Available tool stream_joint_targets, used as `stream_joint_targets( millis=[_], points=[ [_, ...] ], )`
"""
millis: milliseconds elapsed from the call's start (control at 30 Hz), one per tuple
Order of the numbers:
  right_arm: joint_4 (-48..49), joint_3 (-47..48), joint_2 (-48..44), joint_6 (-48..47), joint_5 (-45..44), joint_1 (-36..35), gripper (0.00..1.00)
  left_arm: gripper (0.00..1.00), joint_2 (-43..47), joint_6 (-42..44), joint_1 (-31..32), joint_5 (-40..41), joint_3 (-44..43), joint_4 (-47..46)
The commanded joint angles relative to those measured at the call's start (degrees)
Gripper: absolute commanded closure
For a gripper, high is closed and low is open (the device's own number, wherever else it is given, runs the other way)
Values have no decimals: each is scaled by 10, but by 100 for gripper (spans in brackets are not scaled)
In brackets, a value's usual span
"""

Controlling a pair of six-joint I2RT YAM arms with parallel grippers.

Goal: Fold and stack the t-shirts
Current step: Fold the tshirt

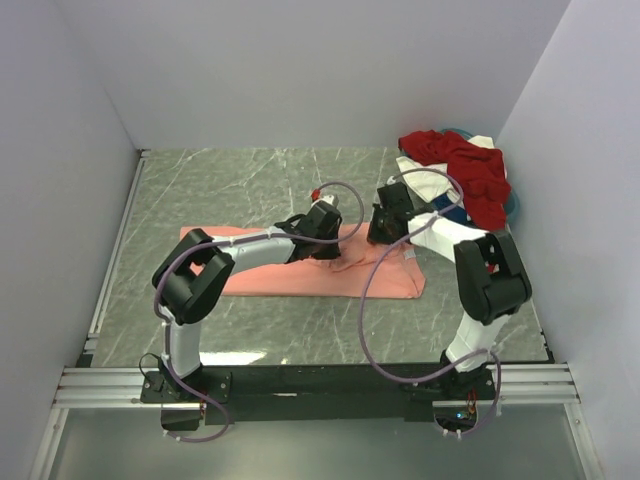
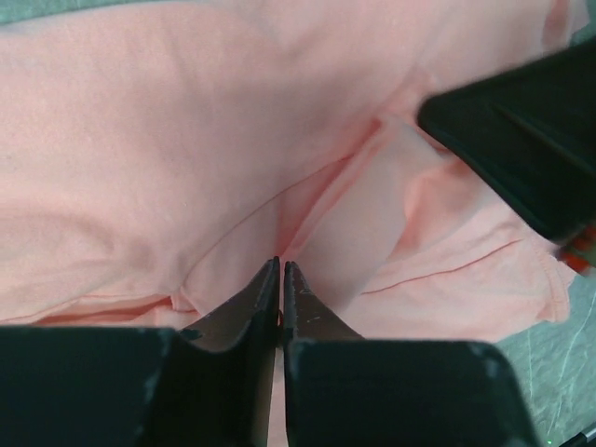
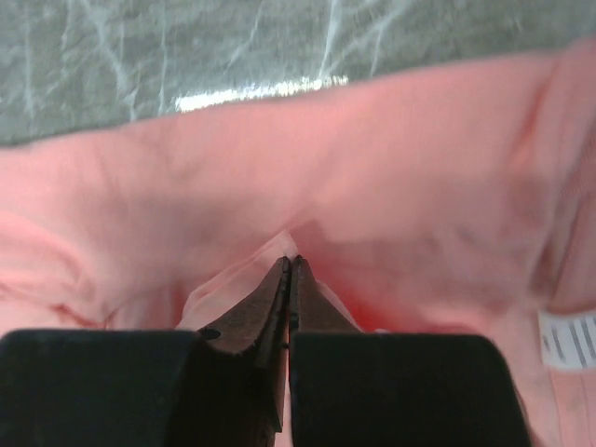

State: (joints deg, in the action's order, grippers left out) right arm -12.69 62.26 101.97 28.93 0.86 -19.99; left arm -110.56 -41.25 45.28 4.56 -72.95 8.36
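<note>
Two grippers: both of mine were down on the salmon-pink t-shirt (image 1: 290, 280), close together toward its right end.
Left gripper (image 2: 281, 264): clenched, with its jaws pressed together on a raised fold of the pink cloth.
Right gripper (image 3: 291, 261): clamped the same way, with a small ridge of the same shirt pinched at its tips.
Salmon-pink t-shirt: spread in a long band across the middle of the grey-green marbled table (image 1: 230, 180), flat at the left and wrinkled where I gripped it.
Care label (image 3: 568, 340): a white tag with dark print lay on the pink cloth at the right edge of my right wrist view.
Dark red t-shirt (image 1: 470, 165): crumpled on top of a heap in the far right corner of the table, apart from the pink one.
White t-shirt (image 1: 425, 180): bunched in that heap, showing beneath and beside the red.
Teal-blue basket: only a sliver showed at the heap's right edge, against the wall.
</note>
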Motion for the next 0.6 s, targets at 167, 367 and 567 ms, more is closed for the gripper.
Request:
stream_joint_targets(
  millis=[167, 367, 567],
  points=[
    [19, -82, -133, 17, 1, -9, 100, 96, 49, 13, 4, 3, 27, -14],
    [27, -153, -202, 28, -2, -31, 100, 99, 68, 19, 5, 5, 44, -17],
    [28, -218, -266, 46, -8, -56, 100, 99, 87, 31, 5, 5, 54, -18]
  ],
)
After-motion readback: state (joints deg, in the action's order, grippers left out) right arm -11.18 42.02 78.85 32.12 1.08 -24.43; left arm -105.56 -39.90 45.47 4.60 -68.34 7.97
